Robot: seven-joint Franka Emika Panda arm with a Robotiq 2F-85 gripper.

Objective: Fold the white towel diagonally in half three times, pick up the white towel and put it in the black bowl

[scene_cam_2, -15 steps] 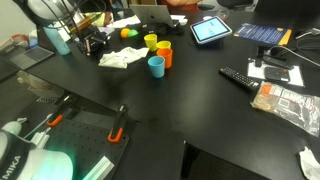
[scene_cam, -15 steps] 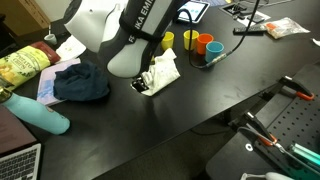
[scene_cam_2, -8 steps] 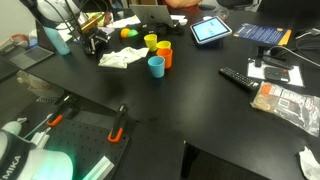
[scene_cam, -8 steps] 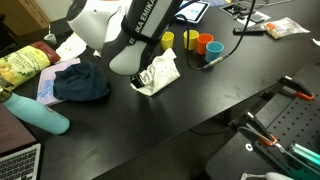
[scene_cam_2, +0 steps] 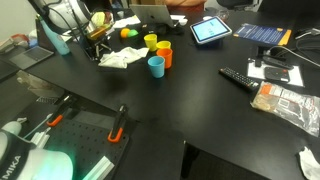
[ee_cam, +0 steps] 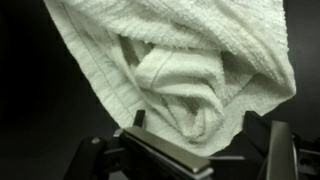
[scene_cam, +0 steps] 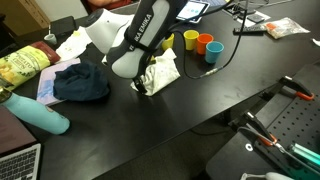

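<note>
In an exterior view, the white towel (scene_cam: pixel 166 70) lies bunched on the desk (scene_cam: pixel 150 125), with the arm over it. In an exterior view, a blue cup (scene_cam_2: pixel 156 66) sits near the towel; a wide drag could knock it. Wrist view: the claw (ee_cam: pixel 193 125) straddles a lumpy fold; open, not clamped. Risk: the thick bunch slips and the fold goes uneven.

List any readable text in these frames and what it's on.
"MIKA", cut off by the frame edge: on the white robot base.
White lettering on the black arm link: only partly legible, looks like "EMIKA".
Yellow bag, tablet, packets: print too small or blurred to read.
</note>
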